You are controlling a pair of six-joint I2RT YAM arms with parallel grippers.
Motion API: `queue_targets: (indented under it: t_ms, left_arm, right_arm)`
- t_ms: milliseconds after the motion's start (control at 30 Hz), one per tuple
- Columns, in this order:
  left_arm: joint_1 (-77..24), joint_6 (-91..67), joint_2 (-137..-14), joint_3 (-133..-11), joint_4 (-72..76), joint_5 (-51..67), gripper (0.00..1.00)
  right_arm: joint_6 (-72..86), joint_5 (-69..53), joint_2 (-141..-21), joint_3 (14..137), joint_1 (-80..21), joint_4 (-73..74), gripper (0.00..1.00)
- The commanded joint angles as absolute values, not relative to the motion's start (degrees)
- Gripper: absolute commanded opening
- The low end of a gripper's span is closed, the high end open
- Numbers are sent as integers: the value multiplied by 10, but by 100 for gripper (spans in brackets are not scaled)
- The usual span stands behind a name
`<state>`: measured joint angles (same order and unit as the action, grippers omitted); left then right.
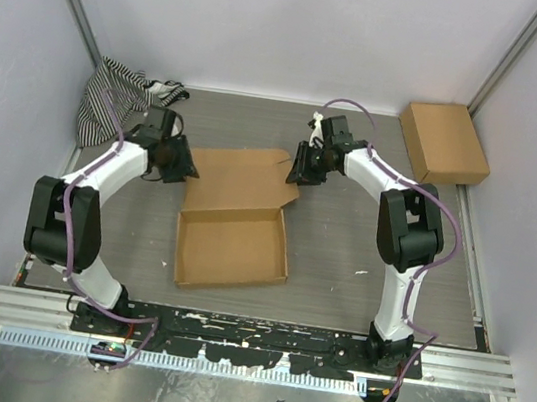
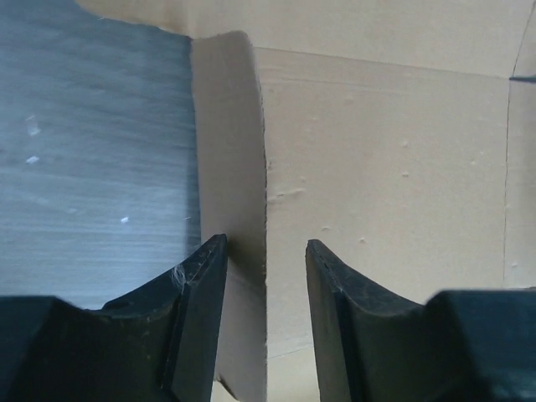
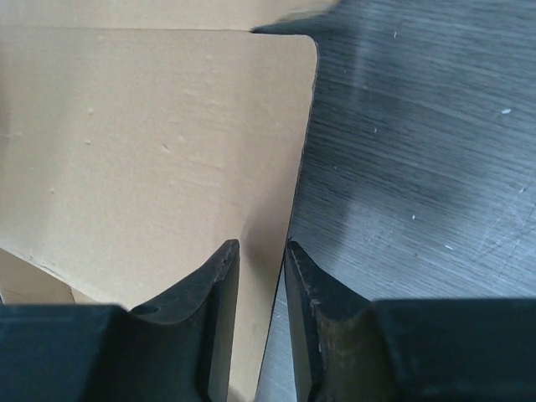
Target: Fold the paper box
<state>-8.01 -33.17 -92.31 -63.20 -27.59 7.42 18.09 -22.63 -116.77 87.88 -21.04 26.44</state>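
The paper box [image 1: 232, 247] lies mid-table as a shallow brown tray with a flat lid panel [image 1: 241, 179] stretching away behind it. My left gripper [image 1: 181, 163] is at the panel's left edge. In the left wrist view its jaws [image 2: 266, 251] stand open astride an upright side flap [image 2: 226, 142], which rests against the left finger while the right finger stays apart from it. My right gripper [image 1: 301, 171] is at the panel's right edge. There its jaws [image 3: 262, 251] are narrowly open around the edge of the right flap [image 3: 167, 151].
A smaller plain brown box [image 1: 444, 141] sits at the back right corner. A striped cloth [image 1: 112, 97] is bunched at the back left, just behind the left arm. White walls enclose the grey table on three sides.
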Motion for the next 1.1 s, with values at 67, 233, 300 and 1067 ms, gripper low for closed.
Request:
queue_targets:
  t_ms: [67,233,300,1067]
  left_arm:
    - [-147,-298,-964,-700,-296,41,48]
    - [-148,-297,-973,-696,-288,46,37]
    - [-149,-295,-978,-702,-288,55,26]
    - [-245,-248,-852,-663,-136,-65,0]
  right_arm:
    - [165,-203,-1125,914,-214,304,32]
    - [163,-191,-1119,911,-217,314,26]
    - [163,-179,-1120,916,-219,324,17]
    - [138,96,-979,837,-284,227,3]
